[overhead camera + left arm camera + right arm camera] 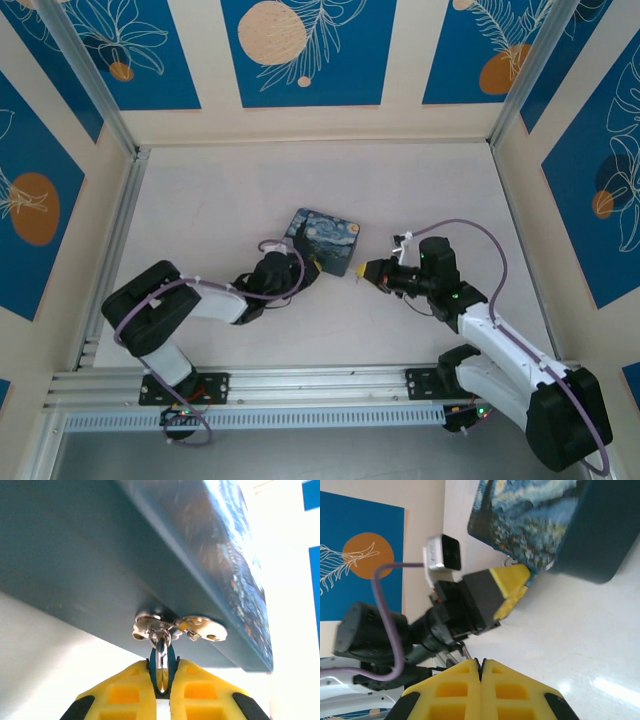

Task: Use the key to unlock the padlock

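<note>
On the table (pixel 220 200), the box (pixel 325 240) sits turned diagonally.

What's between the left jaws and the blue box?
A silvery metal loop, pinched by the left gripper at the edge of the dark blue starry-painted box, in the left wrist view.

Both the left arm (pixel 215 298) and the right arm (pixel 500 342) have black joint housings, white link shells and a looping purple cable (pixel 378 587). The left gripper (pixel 162 680) and right gripper (pixel 481 666) each have 2 blocky yellow fingers with square recesses and black bases. A white, black-faced camera block (pixel 444 552) tops the left wrist.
</note>
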Robot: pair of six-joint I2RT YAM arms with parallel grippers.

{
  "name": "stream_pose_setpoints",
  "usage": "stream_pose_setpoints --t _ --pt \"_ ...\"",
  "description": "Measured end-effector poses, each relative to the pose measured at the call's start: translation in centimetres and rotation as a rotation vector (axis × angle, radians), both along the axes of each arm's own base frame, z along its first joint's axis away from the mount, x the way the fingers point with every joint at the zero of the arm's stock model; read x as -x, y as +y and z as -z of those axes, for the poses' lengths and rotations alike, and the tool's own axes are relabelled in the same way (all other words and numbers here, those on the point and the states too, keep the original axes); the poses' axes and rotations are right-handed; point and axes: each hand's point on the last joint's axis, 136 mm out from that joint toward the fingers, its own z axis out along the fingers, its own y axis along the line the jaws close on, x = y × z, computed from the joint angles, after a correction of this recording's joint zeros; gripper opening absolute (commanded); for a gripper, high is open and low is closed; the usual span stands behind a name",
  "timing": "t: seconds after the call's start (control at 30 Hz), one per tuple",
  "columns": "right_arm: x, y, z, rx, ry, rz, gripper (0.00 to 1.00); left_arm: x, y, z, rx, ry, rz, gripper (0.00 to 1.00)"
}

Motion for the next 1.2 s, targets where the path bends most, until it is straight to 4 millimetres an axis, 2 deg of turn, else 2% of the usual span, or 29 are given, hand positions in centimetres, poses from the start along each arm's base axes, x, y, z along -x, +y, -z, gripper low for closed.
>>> stream_pose_setpoints --t 0.2,0.4,0.63,0.97,1.2 --pt "1.2 0.0 2.6 0.008 0.071 0.019 0.0 0.8 -2.4 -1.9 0.055 0.02 0.143 0.0" --pt "0.8 0.3 2.4 -0.011 0.067 0.053 0.0 1.6 -3.4 -1.8 0.11 0.065 0.192 0.0" --pt "0.2 -0.1 3.5 -0.028 0.109 0.125 0.0 1.1 -4.4 -1.7 0.214 0.116 0.172 0.0" --pt "-0.5 -1.3 5.6 -0.061 0.18 0.267 0.0 1.0 -4.1 -2.4 0.313 0.151 0.119 0.0" --pt "-1.2 -1.3 5.5 -0.092 0.206 0.326 0.0 0.5 -3.9 -2.8 0.346 0.159 0.074 0.0"
